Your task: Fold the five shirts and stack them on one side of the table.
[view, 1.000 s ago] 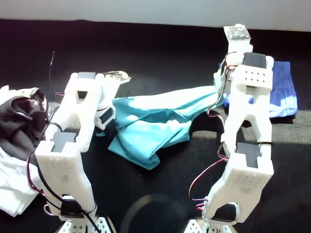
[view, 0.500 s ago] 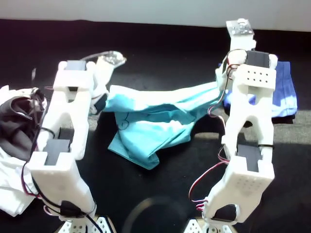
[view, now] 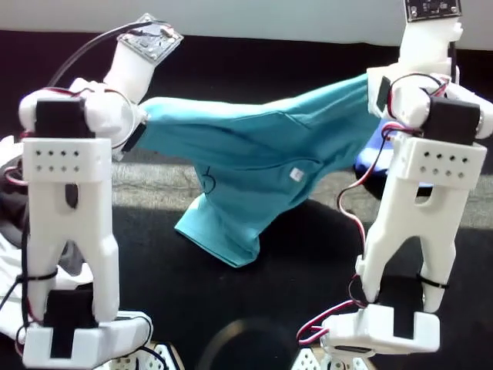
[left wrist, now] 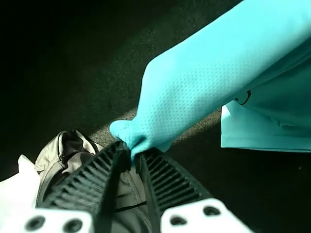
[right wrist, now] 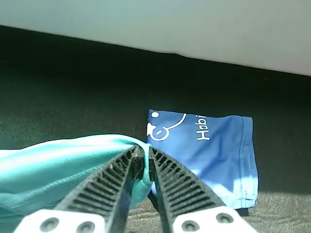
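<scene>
Unfolded pile [left wrist: 68, 148], white and grey, left of teal shirt [view: 254, 154]. I hold teal shirt stretched over tabletop [view: 300, 262]: left gripper [left wrist: 132, 154] fingers clamped on one end, right gripper [right wrist: 141, 159] fingers clamped on other. Right of it, folded blue shirt [right wrist: 214, 150]. Judgement: early, most folding left.

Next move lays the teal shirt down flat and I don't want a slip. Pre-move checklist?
1. Left gripper shut on one end of the teal shirt: ok.
2. Right gripper shut on the shirt's other end: ok.
3. Shirt hanging clear of the table: not ok, its lower hem looks to rest on it.
4. Cloth smooth between the two grips: not ok, it sags and creases.
5. Folded blue shirt lying flat on the table: ok.
</scene>
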You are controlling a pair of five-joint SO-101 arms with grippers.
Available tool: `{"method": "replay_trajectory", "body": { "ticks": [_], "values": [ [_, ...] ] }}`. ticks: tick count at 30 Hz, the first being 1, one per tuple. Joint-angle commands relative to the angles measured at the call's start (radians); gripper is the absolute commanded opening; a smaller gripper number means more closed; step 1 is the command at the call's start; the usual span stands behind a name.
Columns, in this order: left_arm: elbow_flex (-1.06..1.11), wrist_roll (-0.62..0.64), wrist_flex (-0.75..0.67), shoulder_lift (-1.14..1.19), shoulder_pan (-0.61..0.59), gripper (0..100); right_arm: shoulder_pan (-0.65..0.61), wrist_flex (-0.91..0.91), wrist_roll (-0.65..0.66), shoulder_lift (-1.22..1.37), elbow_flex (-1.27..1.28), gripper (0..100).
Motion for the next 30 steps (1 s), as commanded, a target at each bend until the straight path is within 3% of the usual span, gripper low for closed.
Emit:
{"method": "replay_trajectory", "body": {
  "ticks": [1,4,9,14,22,30],
  "values": [
    [0.051,0.005,0.057,-0.058,0.073,1,0.016,0.024,0.011,-0.058,-0.044,0.5],
    [0.199,0.049,0.061,-0.048,0.131,1,0.03,0.073,0.077,-0.058,-0.042,0.5],
    [0.36,0.051,-0.1,-0.061,0.108,1,0.059,0.079,0.13,-0.056,-0.051,0.5],
    [0.148,0.052,-0.106,-0.061,0.079,1,0.107,0.004,0.137,-0.067,-0.136,0.5],
    [-0.285,0.052,0.011,-0.061,0.082,1,0.107,-0.028,0.137,-0.059,-0.366,0.5],
    [-0.427,0.049,0.011,-0.059,0.081,1,0.102,-0.041,0.137,-0.068,-0.409,0.5]
  ]
}}
